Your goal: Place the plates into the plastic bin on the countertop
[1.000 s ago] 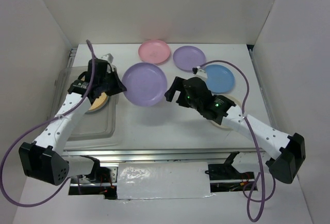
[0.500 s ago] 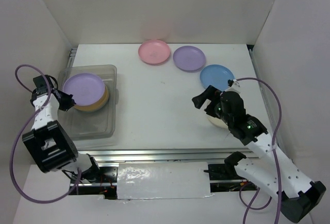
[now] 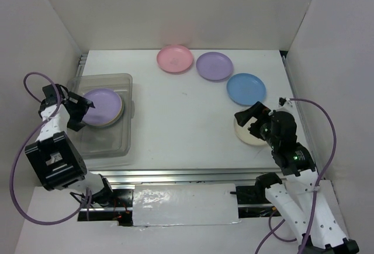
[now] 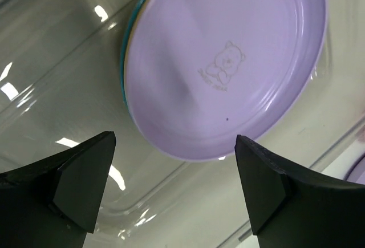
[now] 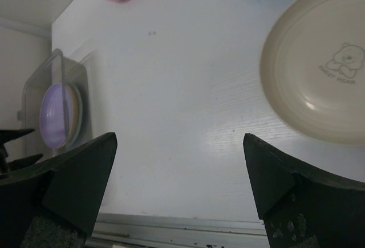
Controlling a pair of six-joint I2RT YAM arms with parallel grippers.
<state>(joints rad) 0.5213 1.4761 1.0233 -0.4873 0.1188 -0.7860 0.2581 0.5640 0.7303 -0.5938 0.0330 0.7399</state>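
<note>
Bin (image 3: 99, 146) sat at 9 o'clock on the bench (image 3: 175, 125), with four loose plates to its right.
A stack of plates (image 3: 102, 107) lay in the bin's far half. The first plate (image 3: 175, 59) lay at 12 o'clock, the second plate (image 3: 214, 66) just beside it toward 1 o'clock, the third plate (image 3: 246, 88) at 2 o'clock, and the fourth plate (image 3: 245, 136) at 4 o'clock, well apart from the bin.

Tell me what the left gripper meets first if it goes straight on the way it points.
Most likely the purple plate lying in the plastic bin; the open left gripper frames its near rim, though depth is unclear.
</note>
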